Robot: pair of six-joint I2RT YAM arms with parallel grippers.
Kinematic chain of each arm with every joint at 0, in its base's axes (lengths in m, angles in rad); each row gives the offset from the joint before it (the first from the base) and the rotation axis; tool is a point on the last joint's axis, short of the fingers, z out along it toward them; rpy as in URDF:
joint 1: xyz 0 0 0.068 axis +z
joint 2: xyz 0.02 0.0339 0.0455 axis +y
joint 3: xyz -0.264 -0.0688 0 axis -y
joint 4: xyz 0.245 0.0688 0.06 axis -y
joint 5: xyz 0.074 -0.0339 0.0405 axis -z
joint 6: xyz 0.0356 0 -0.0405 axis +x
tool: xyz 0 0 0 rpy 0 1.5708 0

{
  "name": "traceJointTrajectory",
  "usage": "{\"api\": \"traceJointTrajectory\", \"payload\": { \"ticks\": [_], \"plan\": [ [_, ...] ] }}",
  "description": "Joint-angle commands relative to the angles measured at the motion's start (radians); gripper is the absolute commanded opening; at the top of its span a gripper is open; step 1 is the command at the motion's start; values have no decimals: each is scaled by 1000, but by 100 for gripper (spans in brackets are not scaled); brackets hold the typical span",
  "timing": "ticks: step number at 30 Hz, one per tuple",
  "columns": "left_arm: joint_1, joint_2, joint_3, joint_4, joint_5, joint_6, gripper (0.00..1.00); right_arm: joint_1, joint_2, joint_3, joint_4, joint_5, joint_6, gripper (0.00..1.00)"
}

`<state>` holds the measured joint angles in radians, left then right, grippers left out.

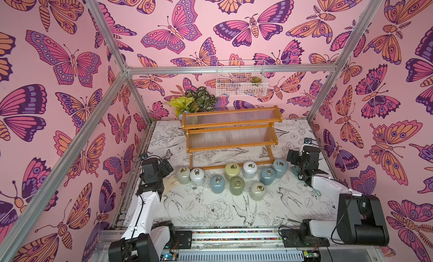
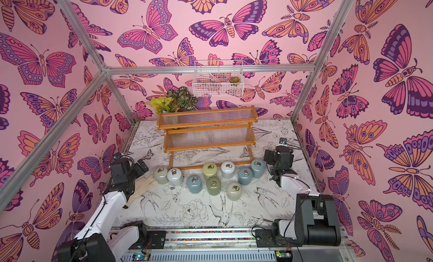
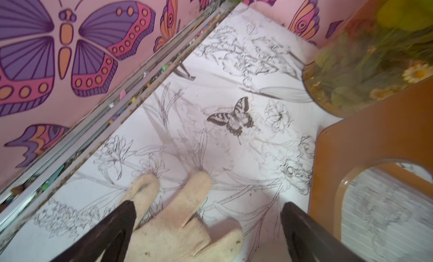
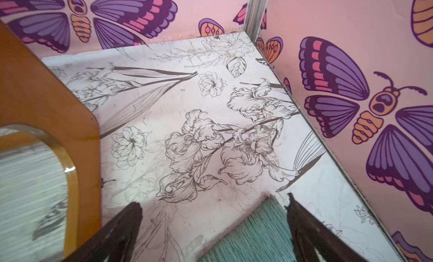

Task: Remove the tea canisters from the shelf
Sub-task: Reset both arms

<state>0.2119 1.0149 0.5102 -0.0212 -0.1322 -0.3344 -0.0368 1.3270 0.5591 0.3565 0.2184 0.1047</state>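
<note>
**Both claws released; all nine canisters are on the table in front of the shelf.**

Nearest me, the left gripper point(image 3: 209, 207) hangs with its jaws spread wide and nothing between them. It is above a cream knit glove point(image 3: 173, 225) lying flat on the flower-printed table point(image 1: 210, 214). The right gripper point(image 4: 213, 201) is just as slack and empty, over a teal ribbed thing point(image 4: 253, 230) that I cannot identify. Between the two arms the tea canisters point(image 1: 237, 185) stand upright in a loose cluster with their gold rings up. They are white, cream, green and blue, and their matte sides look plain from here. The farthest ones sit just beside the front rail of the shelf point(image 1: 232, 132), an orange-brown frame with ribbed clear tiers. Behind its left end are leafy potted plants point(image 1: 194, 100). Above them a white wire basket point(image 1: 241, 78) hangs on the butterfly-papered back wall, holding a small succulent point(image 1: 255, 80).
</note>
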Motion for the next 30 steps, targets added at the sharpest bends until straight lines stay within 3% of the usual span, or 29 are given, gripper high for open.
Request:
{"api": "traceJointTrajectory", "payload": {
  "ticks": [1, 10, 13, 20, 30],
  "plan": [
    [7, 42, -32, 171, 39, 62, 100, -1, -10, -79, 170, -43, 37, 99],
    [0, 212, -157, 609, 132, 112, 100, -1, 131, -267, 611, -110, 18, 99],
    [-27, 291, -171, 749, 132, 146, 100, 0, 193, -268, 696, -202, -28, 99],
    [-167, 439, -149, 853, 33, 260, 100, 3, 176, -232, 601, -220, -40, 99],
    [-198, 501, -141, 894, 9, 288, 100, 7, 173, -224, 577, -149, -15, 99]
  ]
}}
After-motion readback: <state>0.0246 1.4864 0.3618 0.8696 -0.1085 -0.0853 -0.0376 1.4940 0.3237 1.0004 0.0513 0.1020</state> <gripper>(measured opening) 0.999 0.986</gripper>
